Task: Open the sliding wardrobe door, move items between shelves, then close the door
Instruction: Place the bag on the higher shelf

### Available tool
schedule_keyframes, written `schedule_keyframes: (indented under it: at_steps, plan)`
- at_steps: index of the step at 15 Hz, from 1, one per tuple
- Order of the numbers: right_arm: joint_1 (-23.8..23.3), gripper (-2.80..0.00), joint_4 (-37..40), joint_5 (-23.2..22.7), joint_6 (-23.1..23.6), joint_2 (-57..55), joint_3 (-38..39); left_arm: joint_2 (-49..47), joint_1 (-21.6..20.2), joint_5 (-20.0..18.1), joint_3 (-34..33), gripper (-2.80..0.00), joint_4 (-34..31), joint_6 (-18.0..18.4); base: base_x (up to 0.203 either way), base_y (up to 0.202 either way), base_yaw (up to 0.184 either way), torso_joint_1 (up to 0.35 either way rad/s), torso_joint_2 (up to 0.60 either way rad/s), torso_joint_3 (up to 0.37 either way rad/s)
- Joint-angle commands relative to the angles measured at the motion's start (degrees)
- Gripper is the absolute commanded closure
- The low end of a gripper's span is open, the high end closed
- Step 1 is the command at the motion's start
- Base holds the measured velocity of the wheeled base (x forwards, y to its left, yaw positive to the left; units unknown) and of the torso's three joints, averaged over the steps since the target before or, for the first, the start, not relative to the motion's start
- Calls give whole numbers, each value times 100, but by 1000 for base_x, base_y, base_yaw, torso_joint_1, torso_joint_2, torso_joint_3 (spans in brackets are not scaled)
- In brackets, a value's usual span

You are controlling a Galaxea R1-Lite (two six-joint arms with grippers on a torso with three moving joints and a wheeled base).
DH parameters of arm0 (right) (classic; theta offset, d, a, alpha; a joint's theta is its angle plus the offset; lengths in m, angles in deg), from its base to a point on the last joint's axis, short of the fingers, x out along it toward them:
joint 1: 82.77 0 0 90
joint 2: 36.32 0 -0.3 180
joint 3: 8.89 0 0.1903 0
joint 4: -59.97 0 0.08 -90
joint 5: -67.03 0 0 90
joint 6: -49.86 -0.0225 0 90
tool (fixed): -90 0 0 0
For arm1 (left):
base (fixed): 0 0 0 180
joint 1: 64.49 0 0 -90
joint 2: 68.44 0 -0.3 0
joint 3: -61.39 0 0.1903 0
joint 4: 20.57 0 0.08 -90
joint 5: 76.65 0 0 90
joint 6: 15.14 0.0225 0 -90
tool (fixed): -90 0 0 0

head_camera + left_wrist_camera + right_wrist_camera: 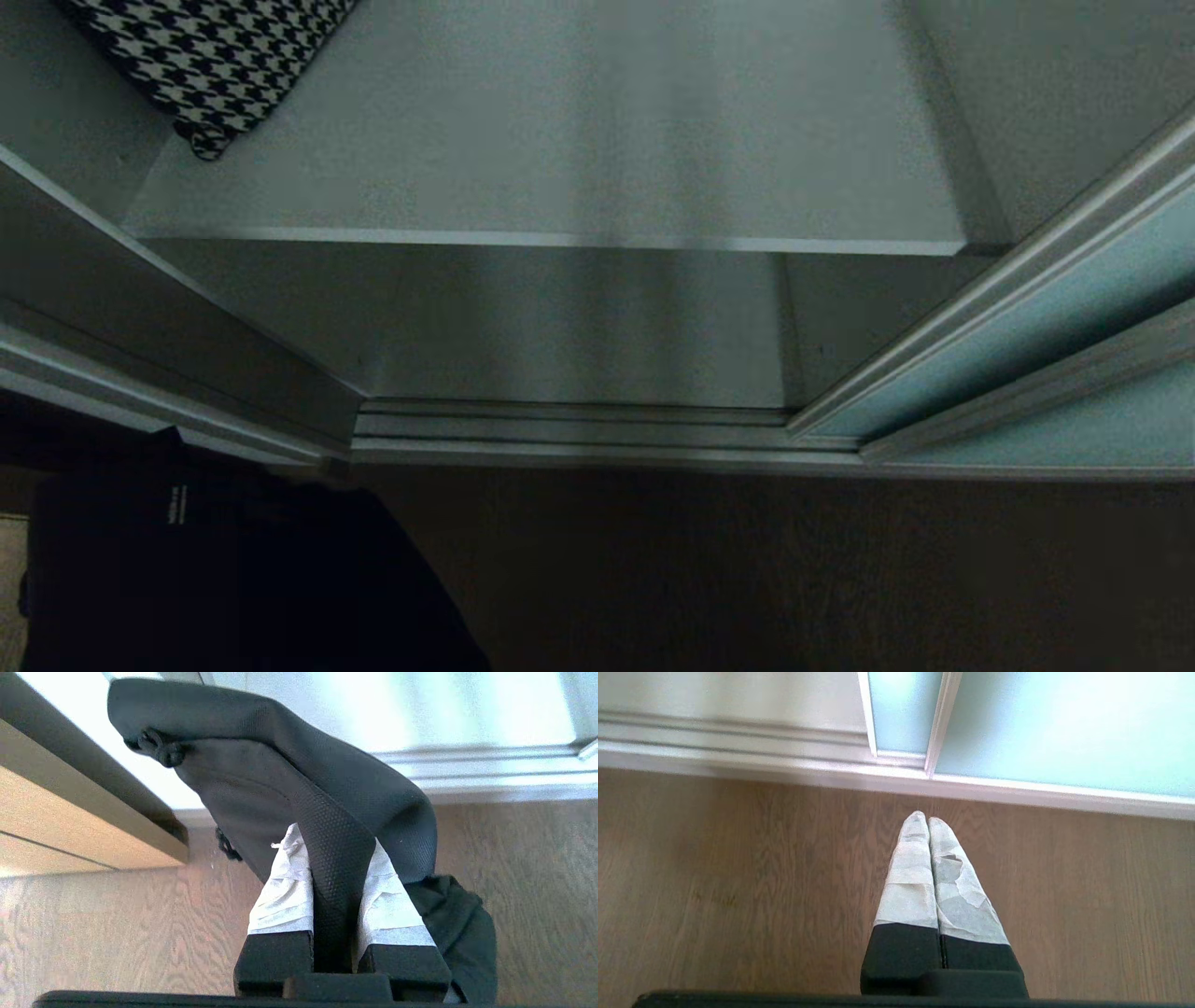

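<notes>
L hand (pixel 334 858) is clamping the black bag (pixel 289 765) w/ its strap, hanging over the floor (pixel 117 933). R hand (pixel 928 822) is hanging pressed together near the sliding wardrobe door (pixel 1064 728).

Left claw (pixel 337 858): two tapered fingers (pixel 282 896) wrapped in pale grey-white tape, creased and fraying at edges; black blocky bases below. Right claw (pixel 928 823): same build, tape torn on one finger, possibly peeling. Black housing edge behind each.

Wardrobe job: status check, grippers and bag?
Left gripper shut on black bag, low over floor. Right gripper shut, empty. Sliding door open; shelf bare bar houndstooth item in corner.
</notes>
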Motion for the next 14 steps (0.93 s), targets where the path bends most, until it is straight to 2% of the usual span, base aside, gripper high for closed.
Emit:
schedule_keyframes:
  at_steps: [1,14]
  plan:
    - [4,0,0,0,-3,20,0,-26,-5,4,-2,0,13,-1,0,0,0,-2,2,203]
    - [3,0,0,0,-8,20,0,-26,-5,-4,-2,0,13,-10,0,0,0,-2,2,203]
